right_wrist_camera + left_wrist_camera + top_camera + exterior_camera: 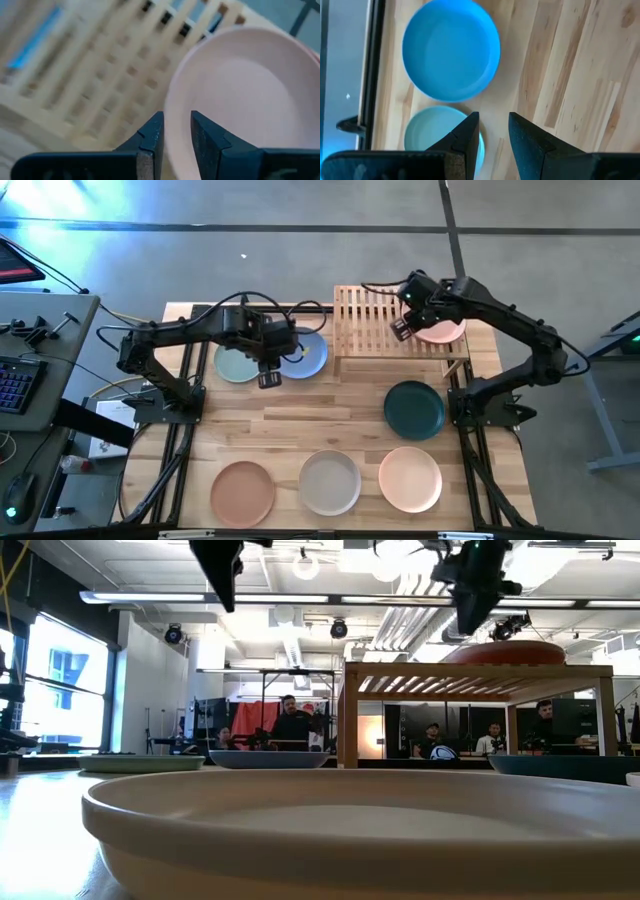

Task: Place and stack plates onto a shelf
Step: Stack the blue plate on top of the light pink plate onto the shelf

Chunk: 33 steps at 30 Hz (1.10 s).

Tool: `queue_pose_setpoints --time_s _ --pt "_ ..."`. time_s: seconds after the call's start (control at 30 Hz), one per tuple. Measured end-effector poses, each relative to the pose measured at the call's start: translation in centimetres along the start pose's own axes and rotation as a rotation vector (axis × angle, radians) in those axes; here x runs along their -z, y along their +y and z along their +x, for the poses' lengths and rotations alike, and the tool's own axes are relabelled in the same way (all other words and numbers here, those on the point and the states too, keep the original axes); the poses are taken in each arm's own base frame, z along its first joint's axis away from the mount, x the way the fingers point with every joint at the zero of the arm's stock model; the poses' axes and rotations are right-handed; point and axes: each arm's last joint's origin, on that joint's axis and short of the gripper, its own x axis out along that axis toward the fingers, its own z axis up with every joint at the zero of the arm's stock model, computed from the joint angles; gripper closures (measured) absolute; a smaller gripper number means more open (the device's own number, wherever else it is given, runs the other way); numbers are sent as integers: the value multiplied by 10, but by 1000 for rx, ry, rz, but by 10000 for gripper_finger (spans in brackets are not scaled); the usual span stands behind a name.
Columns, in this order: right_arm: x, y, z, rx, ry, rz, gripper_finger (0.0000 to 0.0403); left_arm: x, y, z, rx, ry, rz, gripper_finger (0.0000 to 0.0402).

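Nearest the low camera, the grey-white plate (pixel 330 830) fills the foreground, on the table's (pixel 300 420) front edge between the terracotta plate (pixel 242 489) and the peach plate (pixel 410 479).

Right gripper (pixel 402 328): held above the shelf (pixel 375 320), at the near rim of the pink plate (pixel 250 100). Fingers (pixel 150 137) are seen parted by a narrow gap, nothing clamped between them. The pink plate is set on the shelf's right half; in the low view its underside looks red-orange, so whether a second plate lies beneath cannot be told.

Left gripper (pixel 268 375): raised over the table, just in front of the blue plate (pixel 451 50) and the mint green plate (pixel 435 132). Fingers (pixel 465 140) are likewise slightly parted and empty. The two plates lie side by side at the back left, rims nearly touching, beside the shelf's left end.

The dark teal plate (pixel 414 409) lies on the table in front of the shelf, near the right arm's base.

People are seen seated in the room behind the table.
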Motion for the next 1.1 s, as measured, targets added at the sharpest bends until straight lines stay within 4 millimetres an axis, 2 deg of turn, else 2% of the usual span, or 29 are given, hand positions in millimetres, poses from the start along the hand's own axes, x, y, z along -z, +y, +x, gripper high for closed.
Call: queue_pose_setpoints --time_s 0.3,0.5,0.7,0.9,1.1 --pt "-2 30 -51 -232 -154 -51 331 3 -7 34 -1 39 57 307" --pt "6 53 -72 -348 -228 -82 331 5 -8 60 -3 31 139 307" --pt "19 67 -81 -384 -238 -138 331 15 -2 90 -7 80 176 307" --pt "28 75 -86 -394 -245 -155 331 21 9 123 11 21 227 307" --pt "32 78 -88 -400 -242 -164 331 25 14 139 48 -19 294 307"
